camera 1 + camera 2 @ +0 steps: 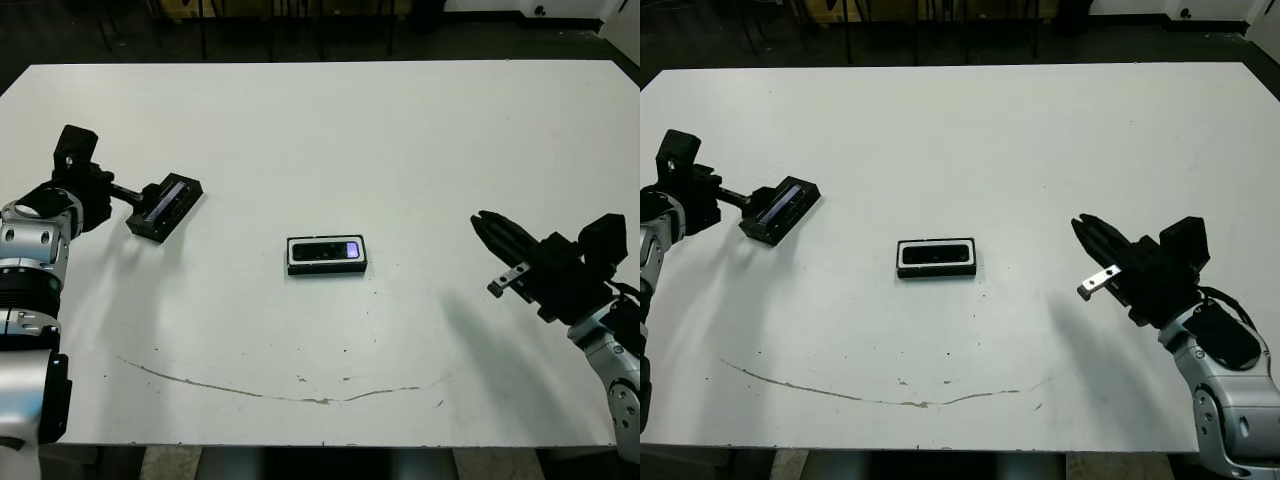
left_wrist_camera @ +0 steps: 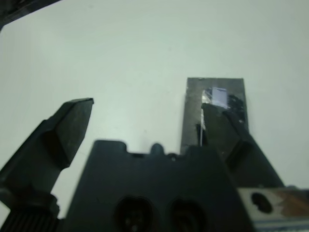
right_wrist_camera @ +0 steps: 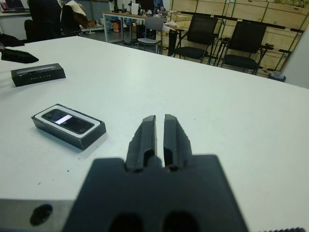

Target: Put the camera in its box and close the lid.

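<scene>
Camera boxed, lid not yet on.
The camera (image 1: 327, 251) lies in the box (image 1: 326, 268) mid-tabletop; the lid (image 1: 165, 207) sits well off left, the left claw (image 2: 145, 116) spread with one finger over it. The right wrist view shows the right claw (image 3: 160, 130) pressed together.

The table (image 1: 400, 150) is a smooth white surface with a soft sheen, marked near its front edge by a thin dark scratch (image 1: 260, 392). The box (image 1: 292, 268) looks like matt black card outside with a white lining, and the camera (image 1: 326, 251) lying in it is glossy black (a small bluish-purple patch shines at one end). The lid (image 1: 165, 206) is matt black with a glossy greyish-purple window strip. Both grippers look like matt black plastic; the right gripper (image 1: 480, 224) carries a small bare metal bracket (image 1: 509, 278).
</scene>
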### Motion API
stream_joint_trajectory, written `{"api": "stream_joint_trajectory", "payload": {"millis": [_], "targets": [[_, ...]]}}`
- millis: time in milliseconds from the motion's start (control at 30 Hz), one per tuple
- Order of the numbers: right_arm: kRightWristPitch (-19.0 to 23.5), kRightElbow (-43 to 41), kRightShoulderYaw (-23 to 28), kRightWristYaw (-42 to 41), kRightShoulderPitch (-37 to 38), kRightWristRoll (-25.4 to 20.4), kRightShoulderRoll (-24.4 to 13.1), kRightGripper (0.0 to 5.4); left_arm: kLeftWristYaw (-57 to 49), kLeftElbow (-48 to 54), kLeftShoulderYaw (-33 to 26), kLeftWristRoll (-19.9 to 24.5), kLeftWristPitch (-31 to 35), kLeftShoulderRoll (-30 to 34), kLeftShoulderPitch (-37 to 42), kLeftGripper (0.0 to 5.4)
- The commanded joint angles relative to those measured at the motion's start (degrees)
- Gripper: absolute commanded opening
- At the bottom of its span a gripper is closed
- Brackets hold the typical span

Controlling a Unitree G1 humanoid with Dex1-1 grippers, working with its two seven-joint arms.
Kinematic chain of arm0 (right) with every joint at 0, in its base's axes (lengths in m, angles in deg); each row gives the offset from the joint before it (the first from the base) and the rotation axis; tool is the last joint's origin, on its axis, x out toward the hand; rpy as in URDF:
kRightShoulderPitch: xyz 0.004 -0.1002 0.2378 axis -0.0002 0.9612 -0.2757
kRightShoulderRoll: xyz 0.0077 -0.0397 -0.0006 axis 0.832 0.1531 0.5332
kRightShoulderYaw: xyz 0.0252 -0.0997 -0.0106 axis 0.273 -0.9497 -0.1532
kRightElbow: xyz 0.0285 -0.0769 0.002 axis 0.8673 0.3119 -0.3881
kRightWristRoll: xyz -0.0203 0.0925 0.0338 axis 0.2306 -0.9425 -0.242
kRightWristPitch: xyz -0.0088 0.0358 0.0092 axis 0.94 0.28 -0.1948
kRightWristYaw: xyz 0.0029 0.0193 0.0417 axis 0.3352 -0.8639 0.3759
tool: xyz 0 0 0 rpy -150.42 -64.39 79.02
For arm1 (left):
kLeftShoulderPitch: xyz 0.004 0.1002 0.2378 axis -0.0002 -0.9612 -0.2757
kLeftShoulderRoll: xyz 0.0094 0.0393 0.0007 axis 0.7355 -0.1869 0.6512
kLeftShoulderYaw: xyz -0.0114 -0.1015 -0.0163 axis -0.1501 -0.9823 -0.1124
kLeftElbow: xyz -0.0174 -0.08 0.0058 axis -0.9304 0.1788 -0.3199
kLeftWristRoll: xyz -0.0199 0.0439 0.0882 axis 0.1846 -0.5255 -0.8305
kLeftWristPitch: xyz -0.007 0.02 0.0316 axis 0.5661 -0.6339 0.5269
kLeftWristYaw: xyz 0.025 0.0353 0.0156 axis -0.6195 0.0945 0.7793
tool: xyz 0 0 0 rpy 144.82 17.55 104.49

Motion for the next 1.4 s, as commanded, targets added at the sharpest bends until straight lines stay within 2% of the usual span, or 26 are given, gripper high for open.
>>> {"api": "stream_joint_trajectory", "payload": {"millis": [33,200,733,967,1100,1400], "targets": [[-1.76,1.86,-0.46,-0.42,0.73,0.88,-0.41,0.00,-0.28,0.72,-1.89,1.80,0.16,-0.92,-2.01,5.39],[-2.99,3.01,-1.04,-0.43,0.68,1.24,-0.38,0.00,-0.05,3.12,-3.97,4.43,-0.15,-1.66,-3.09,5.39],[-4.36,3.42,-1.45,-1.03,1.17,1.10,-0.53,0.00,4.47,5.59,1.58,2.98,-0.06,-2.11,-4.09,5.39],[-2.86,2.75,-1.39,-0.24,1.38,0.75,-0.47,0.00,5.69,5.80,2.11,3.12,-0.15,-2.66,-4.66,5.39],[-4.63,3.93,-1.40,-1.24,1.22,0.72,-0.49,0.00,5.44,5.63,2.50,2.83,0.09,-2.92,-5.08,5.39],[-5.48,4.02,-1.56,-1.30,1.28,1.32,-0.63,0.00,5.35,4.21,3.63,2.18,0.99,-2.93,-5.58,5.39]]}}
